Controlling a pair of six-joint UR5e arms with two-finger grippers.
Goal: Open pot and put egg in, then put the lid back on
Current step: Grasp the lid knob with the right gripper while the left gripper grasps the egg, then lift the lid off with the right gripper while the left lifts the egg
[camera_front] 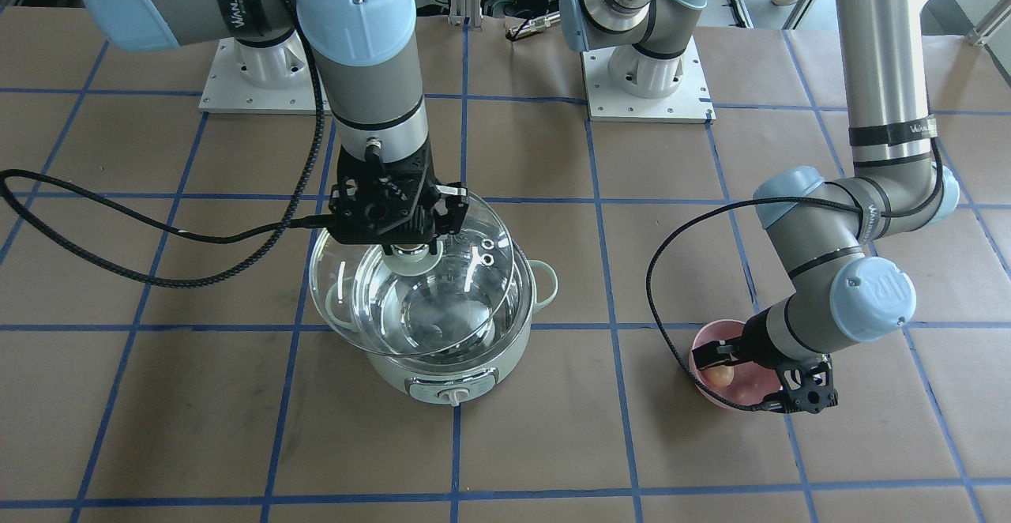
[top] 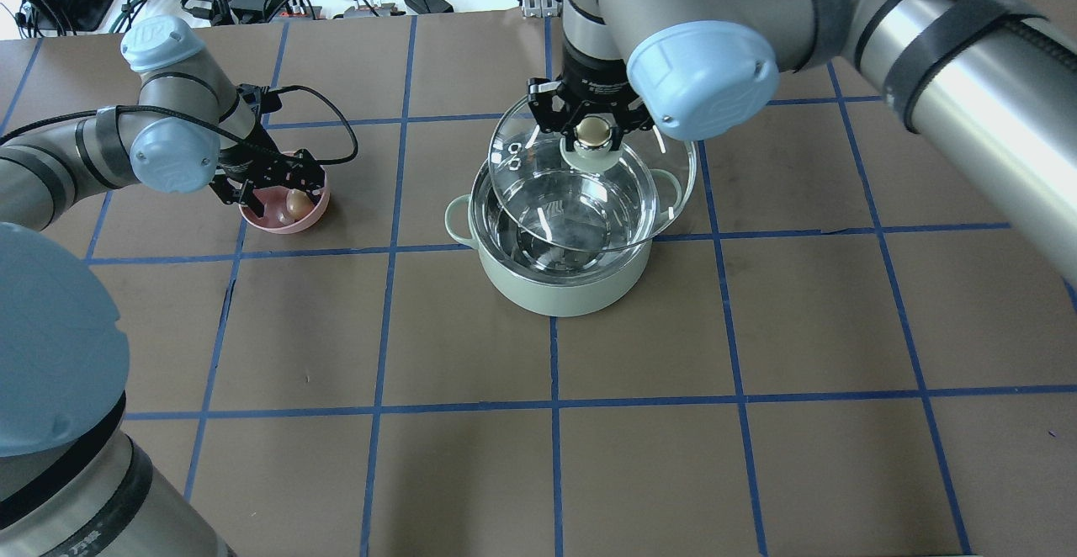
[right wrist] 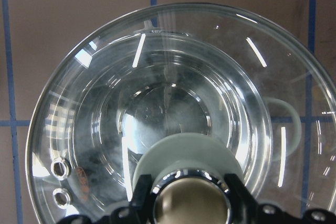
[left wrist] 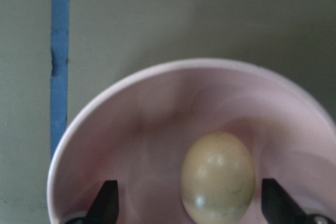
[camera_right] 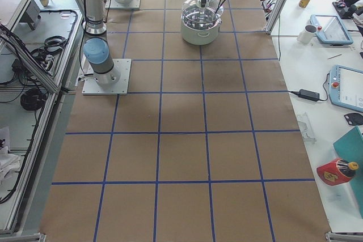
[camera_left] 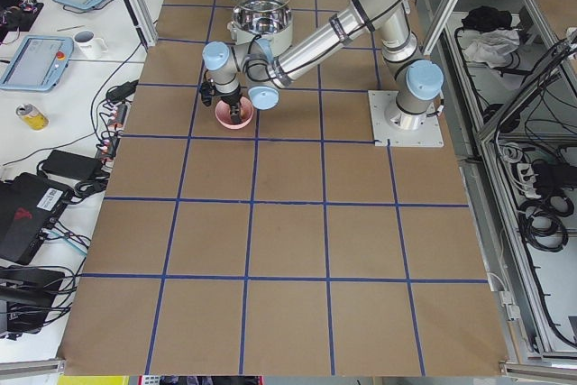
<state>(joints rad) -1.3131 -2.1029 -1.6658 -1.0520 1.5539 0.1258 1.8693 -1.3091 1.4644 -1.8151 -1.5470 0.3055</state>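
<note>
Egg (left wrist: 218, 177): small, tan, oval. It lies in the bottom of a shallow pink bowl (left wrist: 131, 80), well apart from the round mint-green electric pot (top: 564, 288), out past the pot's handle on the robot's left.

Left gripper (left wrist: 191, 205): down inside the bowl, fingers apart, one on each side of the egg, neither touching it. In the wrist view the egg sits nearer one fingertip than the other.

Lid (top: 589, 195): clear glass dome, raised above the pot and shifted toward the robot's right, so the steel interior is partly uncovered. We cannot tell whether its low edge fully clears the rim.

Right gripper (top: 594, 124): fingers clamped on the lid's cream-gold knob (right wrist: 191, 203).

Step in hand, as we judge it: taking the egg.
- We would centre the fingers on the egg before closing, or the nearer finger will likely push it along the curved floor.
- We would close slowly and lightly. The shell is smooth, round and brittle.
- We would grip across its widest part.
- We would lift straight up clear of the bowl rim before travelling toward the pot.
- The lid wants to go higher or further off the pot, so the left arm has an open way in.
</note>
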